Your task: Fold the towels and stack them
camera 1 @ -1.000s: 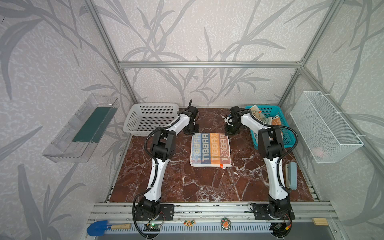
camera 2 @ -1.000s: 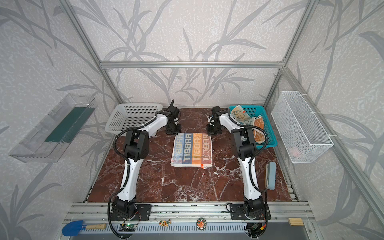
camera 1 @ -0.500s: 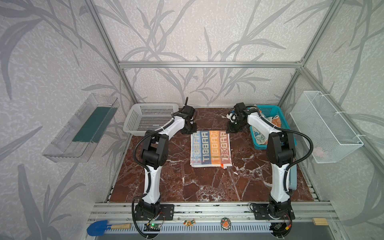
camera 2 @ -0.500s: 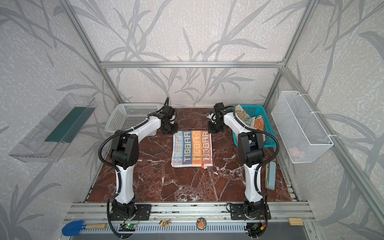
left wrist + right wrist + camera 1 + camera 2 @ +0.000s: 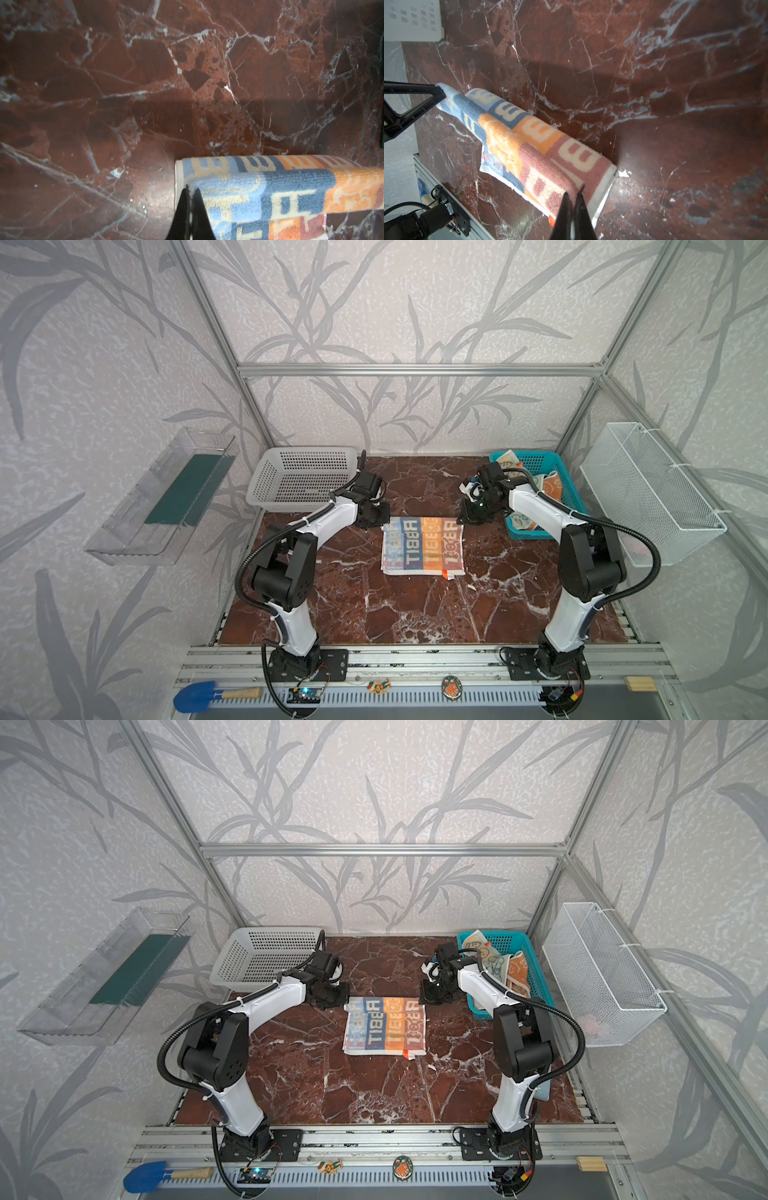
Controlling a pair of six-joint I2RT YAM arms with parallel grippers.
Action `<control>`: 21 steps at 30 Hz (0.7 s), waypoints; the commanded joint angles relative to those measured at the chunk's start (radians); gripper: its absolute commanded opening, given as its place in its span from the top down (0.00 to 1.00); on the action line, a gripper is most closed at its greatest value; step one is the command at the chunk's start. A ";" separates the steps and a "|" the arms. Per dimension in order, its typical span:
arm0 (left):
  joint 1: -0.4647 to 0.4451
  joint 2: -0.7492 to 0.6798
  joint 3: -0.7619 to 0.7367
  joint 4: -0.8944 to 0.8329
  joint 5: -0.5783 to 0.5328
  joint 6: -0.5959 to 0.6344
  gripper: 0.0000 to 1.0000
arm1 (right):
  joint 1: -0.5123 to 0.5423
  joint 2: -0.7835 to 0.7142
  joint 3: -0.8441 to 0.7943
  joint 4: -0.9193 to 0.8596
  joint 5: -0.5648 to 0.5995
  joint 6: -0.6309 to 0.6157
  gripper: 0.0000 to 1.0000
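Grippers on both arms are squeezed tight on one striped towel (image 5: 422,545). This towel lies on the table (image 5: 395,614), between the white basket and the blue basket (image 5: 530,533).

The right gripper (image 5: 573,192) pinches the towel corner closest to the blue basket. The left gripper (image 5: 190,188) pinches the corner at the other end of the same edge, farther from that basket. Both wrist views show thin black tips shut on cloth, with no gap between them.

I think they hold two corners at once so that the edge stays straight. In the wrist views the held edge sits a little higher than the rest, with more towel lying under it. That looks like a fold just getting started. The rest of the towel rests flat, so it works like an anchor while the edge is carried over.

Two more towels sit inside the blue basket, all crumpled: a cream towel (image 5: 482,952) with bunnies and an orange towel (image 5: 517,969). They look like they are waiting for their turn.

A white basket (image 5: 299,481) stands well apart from the blue basket, past the striped towel. If one arm goes faster than the other, the fold may end up crooked.
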 commanded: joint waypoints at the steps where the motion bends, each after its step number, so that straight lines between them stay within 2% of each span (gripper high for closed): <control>1: 0.007 -0.063 -0.102 0.048 -0.038 -0.071 1.00 | -0.005 -0.066 -0.119 0.010 0.035 0.033 1.00; 5: -0.024 -0.084 -0.213 0.106 -0.018 -0.115 1.00 | 0.018 -0.082 -0.256 0.085 0.030 0.070 1.00; 11: -0.042 -0.031 -0.234 0.112 -0.020 -0.133 1.00 | 0.047 -0.027 -0.332 0.149 0.020 0.106 1.00; 15: -0.034 0.036 -0.180 0.115 -0.037 -0.115 1.00 | 0.046 0.041 -0.280 0.144 0.053 0.110 1.00; 21: -0.017 0.124 0.031 0.013 -0.056 -0.080 1.00 | 0.044 0.114 -0.080 0.059 0.052 0.103 1.00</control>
